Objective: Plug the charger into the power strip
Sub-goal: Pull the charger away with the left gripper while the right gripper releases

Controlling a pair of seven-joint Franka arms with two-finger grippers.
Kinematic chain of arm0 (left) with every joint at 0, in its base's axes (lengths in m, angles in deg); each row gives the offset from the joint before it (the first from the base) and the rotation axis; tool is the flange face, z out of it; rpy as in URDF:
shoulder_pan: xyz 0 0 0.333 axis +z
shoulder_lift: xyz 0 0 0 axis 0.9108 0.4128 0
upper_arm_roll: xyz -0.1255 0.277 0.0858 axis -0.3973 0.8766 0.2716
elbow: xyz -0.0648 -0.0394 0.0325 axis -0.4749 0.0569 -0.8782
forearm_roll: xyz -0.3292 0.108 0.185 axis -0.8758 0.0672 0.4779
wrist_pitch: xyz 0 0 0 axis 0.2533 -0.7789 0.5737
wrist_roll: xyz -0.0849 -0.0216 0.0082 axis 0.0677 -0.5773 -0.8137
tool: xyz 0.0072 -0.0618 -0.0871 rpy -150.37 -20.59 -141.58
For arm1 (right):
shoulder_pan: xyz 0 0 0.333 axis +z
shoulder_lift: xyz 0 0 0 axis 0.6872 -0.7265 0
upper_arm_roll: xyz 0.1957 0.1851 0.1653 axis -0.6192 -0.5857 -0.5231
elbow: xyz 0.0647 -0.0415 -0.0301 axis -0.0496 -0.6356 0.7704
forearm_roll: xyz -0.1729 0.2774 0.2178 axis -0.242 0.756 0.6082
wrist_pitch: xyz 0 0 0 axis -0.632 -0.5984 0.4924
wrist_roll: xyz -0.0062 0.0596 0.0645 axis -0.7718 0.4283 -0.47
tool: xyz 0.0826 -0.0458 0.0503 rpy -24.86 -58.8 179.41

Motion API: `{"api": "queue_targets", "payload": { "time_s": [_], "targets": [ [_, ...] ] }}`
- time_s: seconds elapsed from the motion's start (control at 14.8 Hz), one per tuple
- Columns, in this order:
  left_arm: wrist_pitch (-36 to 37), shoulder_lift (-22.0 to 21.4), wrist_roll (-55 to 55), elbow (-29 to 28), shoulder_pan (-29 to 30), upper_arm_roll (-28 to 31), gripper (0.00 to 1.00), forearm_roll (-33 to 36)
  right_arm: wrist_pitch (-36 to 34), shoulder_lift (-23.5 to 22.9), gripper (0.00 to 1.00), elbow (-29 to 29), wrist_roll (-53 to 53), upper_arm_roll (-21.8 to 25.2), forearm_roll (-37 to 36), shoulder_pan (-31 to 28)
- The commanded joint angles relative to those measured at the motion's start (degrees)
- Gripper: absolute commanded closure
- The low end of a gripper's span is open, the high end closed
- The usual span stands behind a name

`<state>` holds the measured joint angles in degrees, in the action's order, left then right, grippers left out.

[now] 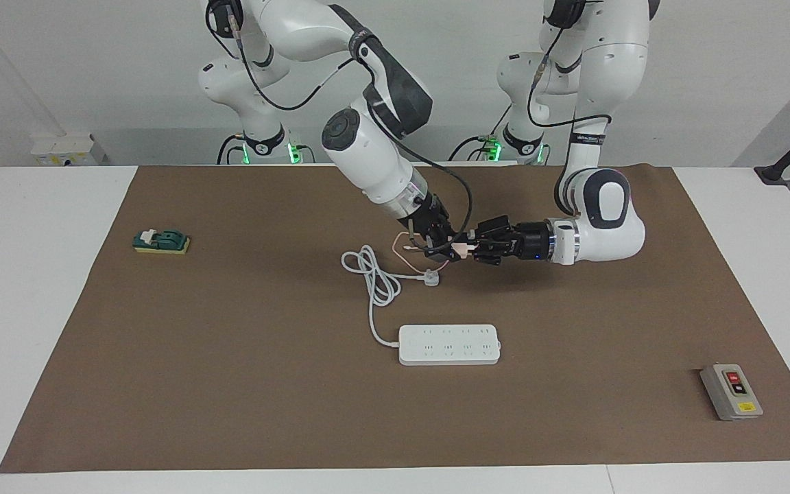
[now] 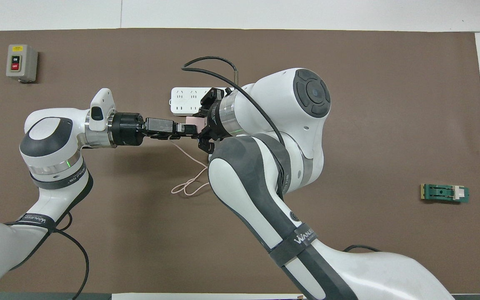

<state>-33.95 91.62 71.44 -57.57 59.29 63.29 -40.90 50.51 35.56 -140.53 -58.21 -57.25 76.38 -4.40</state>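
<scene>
The pale pink charger [image 1: 461, 250] hangs above the mat between the two grippers, over the spot beside the white plug [image 1: 431, 278]. My left gripper [image 1: 470, 248] comes in level from the left arm's end and is shut on the charger. My right gripper [image 1: 447, 248] slants down from above and still grips the charger's other end. In the overhead view only a pink corner of the charger [image 2: 191, 121] shows between the left gripper [image 2: 186, 129] and the right gripper [image 2: 202, 125]. Its thin pink cable [image 2: 190, 183] loops down onto the mat. The power strip [image 1: 450, 344] lies flat, farther from the robots.
The strip's thick white cord [image 1: 374, 274] coils on the mat under the right arm. A grey button box [image 1: 731, 391] sits toward the left arm's end, and a small green block [image 1: 162, 241] toward the right arm's end. The right forearm hides half of the power strip [image 2: 183, 101] from overhead.
</scene>
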Motion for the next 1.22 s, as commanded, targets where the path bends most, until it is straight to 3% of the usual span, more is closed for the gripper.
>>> {"api": "queue_targets", "payload": {
  "time_s": [0.0,0.27,0.54,0.81,1.15],
  "targets": [
    [-0.2,0.2,0.8,0.9,-0.5,0.9,1.00,0.5,-0.9,-0.2,0.00,0.6,-1.0,0.0,-0.8,-0.8],
    [0.7,0.5,1.4,3.0,2.0,1.0,1.00,5.8,-0.9,-0.1,0.00,0.6,-1.6,0.0,-0.7,-0.9],
    [0.2,2.1,1.4,9.0,5.4,1.2,1.00,13.2,-2.1,0.3,0.00,1.3,-1.4,0.4,-0.7,-3.7],
    [-0.3,2.5,1.5,14.4,7.0,1.2,1.00,25.7,-6.8,2.3,0.00,1.5,2.4,0.5,-2.1,-10.3],
    [-3.1,6.6,10.8,24.7,4.7,1.0,1.00,47.2,-17.3,6.5,0.00,1.5,19.8,0.5,-6.8,-19.7]
  ]
}}
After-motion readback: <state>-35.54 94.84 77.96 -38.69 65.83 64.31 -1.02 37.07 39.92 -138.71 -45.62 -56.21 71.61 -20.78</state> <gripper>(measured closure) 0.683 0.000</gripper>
